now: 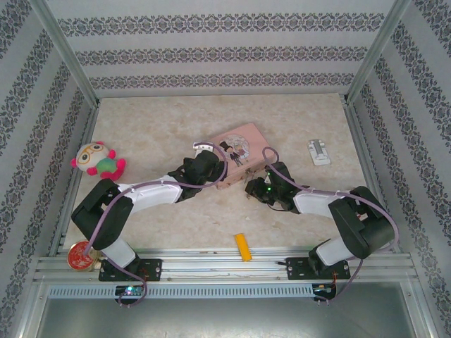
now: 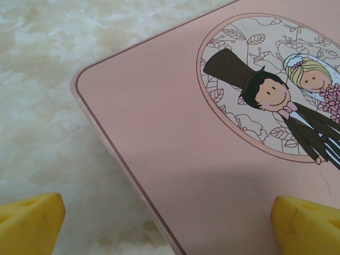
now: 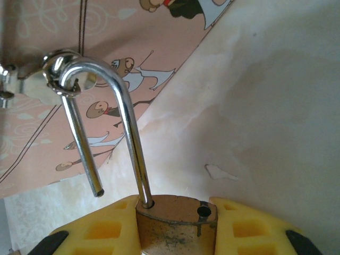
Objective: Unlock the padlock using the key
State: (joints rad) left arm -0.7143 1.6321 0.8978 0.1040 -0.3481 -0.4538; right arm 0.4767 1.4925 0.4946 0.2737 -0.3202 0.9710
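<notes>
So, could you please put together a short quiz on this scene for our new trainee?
1. True or false: one end of the shackle is out of the body of the padlock.
2. Which gripper holds the padlock: A left, B right, C neither?
3. Fill in: the jaws of the left gripper stand ___ above a corner of the pink tin.

Key: 1 true. 2 B, the right gripper, shut on the lock's body. 3 open.
</notes>
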